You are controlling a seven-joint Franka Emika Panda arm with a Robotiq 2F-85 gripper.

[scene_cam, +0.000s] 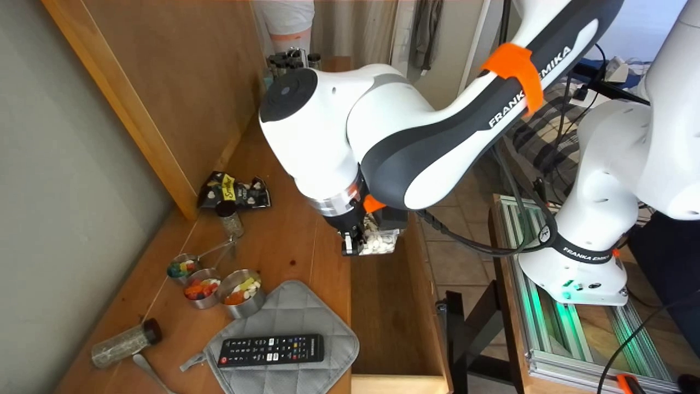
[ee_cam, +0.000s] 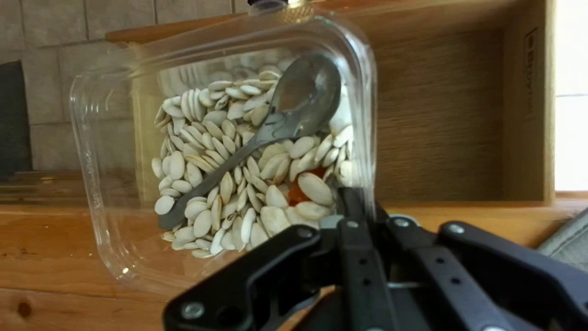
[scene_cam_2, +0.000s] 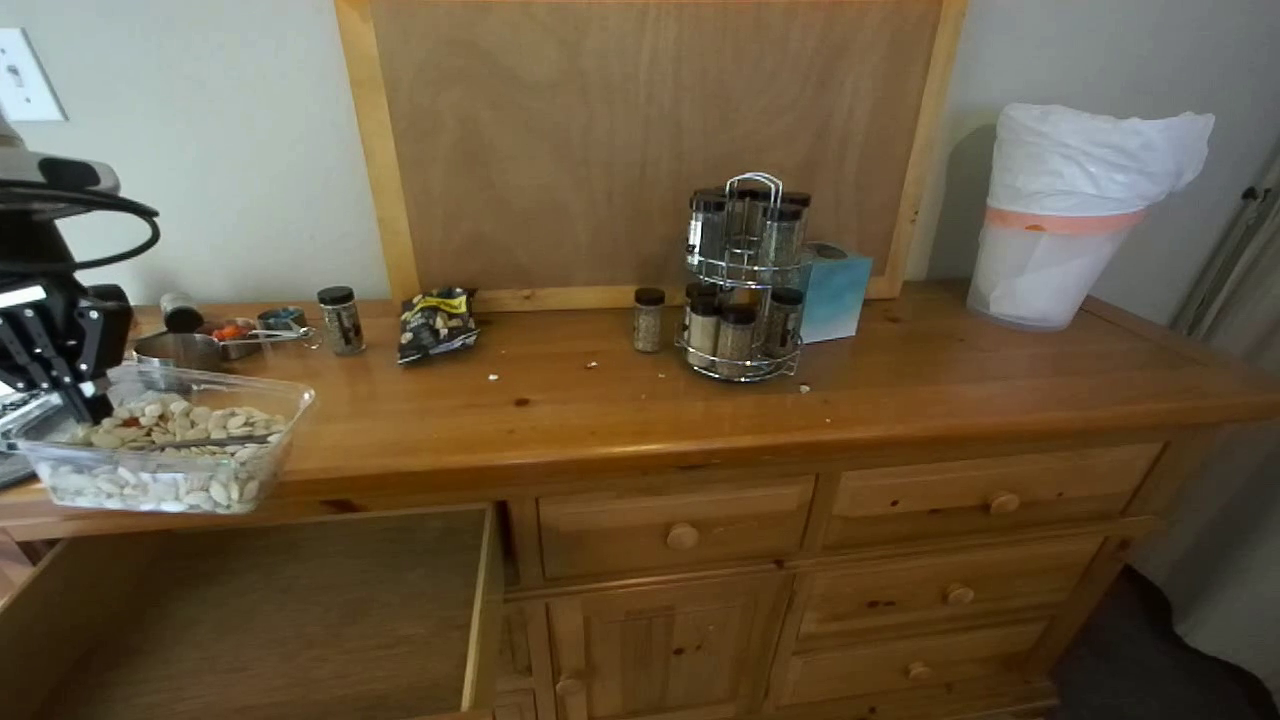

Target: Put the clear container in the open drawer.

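Note:
The clear container (scene_cam: 389, 241) is a see-through box of pale seeds with a metal spoon (ee_cam: 262, 138) and a bit of orange inside. In an exterior view, the clear container (scene_cam_2: 160, 488) hangs roughly level at counter-top height, over the counter's front edge and the back of the drawer. My gripper (ee_cam: 363, 207) is shut on one side wall of the clear container (ee_cam: 367, 115), one finger inside and one outside. The gripper also shows in both exterior views (scene_cam: 354, 245) (scene_cam_2: 95, 405). The open drawer (scene_cam: 388, 317) is pulled out below; its wood bottom shows in an exterior view (scene_cam_2: 290, 610) and in the wrist view (ee_cam: 436, 119).
A grey pot holder (scene_cam: 295, 306) with a black remote (scene_cam: 272, 350) lies beside the drawer. Metal measuring cups (scene_cam: 240, 294), a lying jar (scene_cam: 126, 343), a standing jar (scene_cam: 232, 221) and a snack bag (scene_cam: 235, 191) are farther back. A spice rack (scene_cam_2: 740, 290) stands along the counter.

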